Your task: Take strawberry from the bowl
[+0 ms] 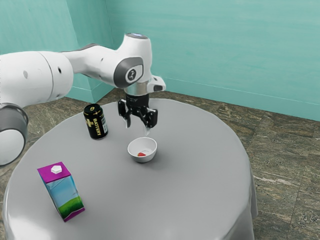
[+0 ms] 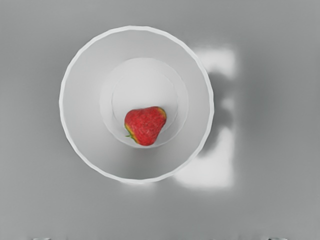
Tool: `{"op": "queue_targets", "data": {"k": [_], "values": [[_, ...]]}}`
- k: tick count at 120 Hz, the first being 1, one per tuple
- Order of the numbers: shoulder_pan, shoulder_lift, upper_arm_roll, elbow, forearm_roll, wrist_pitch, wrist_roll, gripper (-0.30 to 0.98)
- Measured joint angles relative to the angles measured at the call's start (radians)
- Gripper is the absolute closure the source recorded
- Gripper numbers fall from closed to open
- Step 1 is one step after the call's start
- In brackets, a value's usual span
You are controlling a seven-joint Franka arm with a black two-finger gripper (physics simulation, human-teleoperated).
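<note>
Resting, in the exterior view, at the 8 o'clock of the table point(image 1: 185, 195) is a capped carton point(image 1: 64, 194); at 11, a black can point(image 1: 94, 123); nearer centre, toward 1, a white bowl point(image 1: 133, 152) with the strawberry point(image 2: 145, 125) inside, at its 6 o'clock. The arm point(image 1: 102, 62) enters from 10 o'clock, end effector point(image 1: 137, 129) pointing down above the bowl, fingers apart.

Exterior view: lighting bright, diffuse; pale glare on tabletop point(image 1: 175, 195) at the exterior view's lower left. Wrist view: white glare beside bowl point(image 2: 82, 100), interrupted by soft-edged dark patches; bowl wall shaded near strawberry point(image 2: 145, 125).
</note>
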Motion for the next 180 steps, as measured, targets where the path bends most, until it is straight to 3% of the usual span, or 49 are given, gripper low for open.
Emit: {"op": "queue_targets", "data": {"k": [27,64,140,180], "values": [[0.010,0.006,0.002,-0.119,-0.084,0.165,0.025,0.20],[0.052,0.104,-0.002,-0.116,-0.105,0.293,0.053,0.23],[0.081,0.198,-0.016,-0.098,-0.116,0.371,0.080,0.28],[0.081,0.204,-0.021,-0.099,-0.124,0.378,0.086,0.46]]}}
